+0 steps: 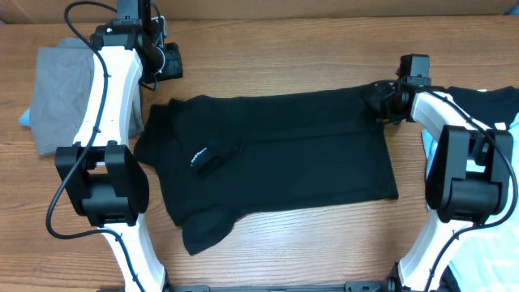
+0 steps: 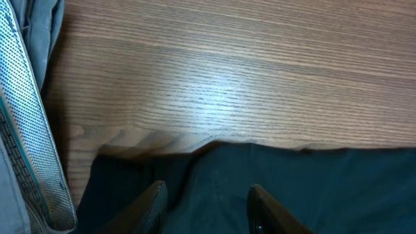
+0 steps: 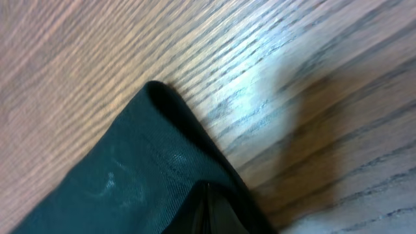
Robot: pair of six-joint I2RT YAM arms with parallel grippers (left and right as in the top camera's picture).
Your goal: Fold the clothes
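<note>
Black T-shirt [image 3: 123,179] corner seems pinched in the closed right gripper [image 3: 209,207]; left gripper [image 2: 207,211] hangs, fingers apart, over its edge.

L pincer [image 2: 207,190] spread, R pincer [image 3: 207,196] clamped

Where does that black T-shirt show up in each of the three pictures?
Overhead: black T-shirt spread flat across the middle.
Left wrist: black T-shirt along the bottom edge.
Right wrist: black T-shirt, one corner, lower left.
Shared landmark: the wood-grain table.
</note>
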